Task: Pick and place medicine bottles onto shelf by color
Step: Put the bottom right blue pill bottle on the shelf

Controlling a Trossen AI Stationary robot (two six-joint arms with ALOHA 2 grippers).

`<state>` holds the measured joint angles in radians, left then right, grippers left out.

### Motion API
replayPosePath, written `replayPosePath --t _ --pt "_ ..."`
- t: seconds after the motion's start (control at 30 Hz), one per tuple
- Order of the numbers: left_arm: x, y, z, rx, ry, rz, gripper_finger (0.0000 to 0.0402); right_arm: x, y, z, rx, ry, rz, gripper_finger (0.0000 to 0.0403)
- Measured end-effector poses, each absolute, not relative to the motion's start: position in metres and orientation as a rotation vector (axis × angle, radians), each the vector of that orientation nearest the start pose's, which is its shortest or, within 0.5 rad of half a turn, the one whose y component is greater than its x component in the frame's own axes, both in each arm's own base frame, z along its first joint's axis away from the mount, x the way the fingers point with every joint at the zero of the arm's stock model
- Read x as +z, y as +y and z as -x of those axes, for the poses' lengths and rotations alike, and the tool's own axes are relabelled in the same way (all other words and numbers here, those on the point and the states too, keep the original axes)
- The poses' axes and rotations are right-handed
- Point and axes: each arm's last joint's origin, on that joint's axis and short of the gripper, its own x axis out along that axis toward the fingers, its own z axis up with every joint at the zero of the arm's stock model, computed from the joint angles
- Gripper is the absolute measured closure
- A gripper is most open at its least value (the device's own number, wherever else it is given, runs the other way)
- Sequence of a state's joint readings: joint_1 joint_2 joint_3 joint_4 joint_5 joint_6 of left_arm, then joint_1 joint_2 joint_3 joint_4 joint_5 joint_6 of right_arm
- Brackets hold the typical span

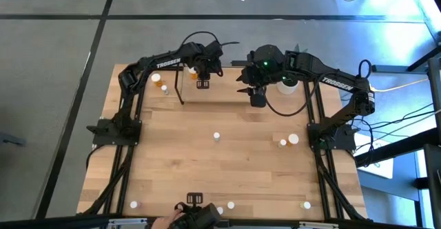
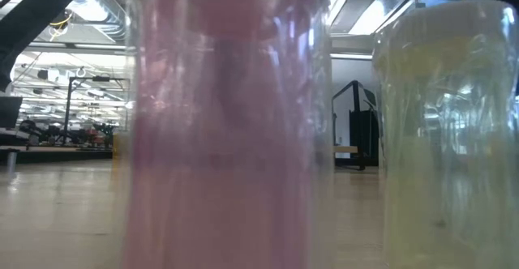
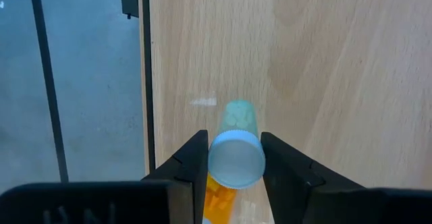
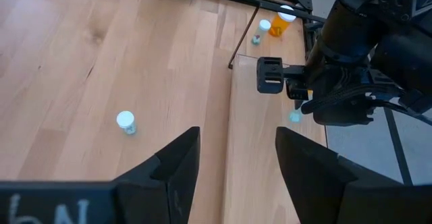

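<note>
Overhead, my left gripper point(image 1: 202, 72) hangs over the far-middle light wooden shelf board point(image 1: 207, 94), by its thin black metal loop point(image 1: 180, 84); my right gripper point(image 1: 257, 98) waits just right of it, and white-capped bottles point(image 1: 217, 136) dot the wooden table point(image 1: 172, 160) well apart.

At table height, a clear pink-tinted bottle point(image 2: 227, 123) and a yellowish one point(image 2: 446, 131) block nearly everything.

From my left wrist, the fingers point(image 3: 192, 166) clamp a small green bottle with a white round cap point(image 3: 236, 153) at its cap, an orange bottle point(image 3: 219, 197) beneath. I judge it light, stiff and slick; the board's edge runs close alongside, leaving little room.

From my right wrist, the jaws stand apart, empty, over open board; an orange bottle point(image 4: 282, 21) lies far off.
</note>
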<state>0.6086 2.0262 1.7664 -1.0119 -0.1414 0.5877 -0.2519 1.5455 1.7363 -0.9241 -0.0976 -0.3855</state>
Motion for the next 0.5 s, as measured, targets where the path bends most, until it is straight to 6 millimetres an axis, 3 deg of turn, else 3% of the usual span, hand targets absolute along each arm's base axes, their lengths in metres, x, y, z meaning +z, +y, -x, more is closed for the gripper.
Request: replayPosePath --t 0.17,0.5 --pt "0.233 0.242 -0.342 0.222 1.416 -0.169 0.0299 0.408 -0.076 -0.305 -0.006 0.739 0.240 0.0208" --pt "0.233 0.242 -0.345 0.230 1.412 -0.182 0.0298 0.408 -0.076 -0.305 -0.006 0.739 0.240 0.0208"
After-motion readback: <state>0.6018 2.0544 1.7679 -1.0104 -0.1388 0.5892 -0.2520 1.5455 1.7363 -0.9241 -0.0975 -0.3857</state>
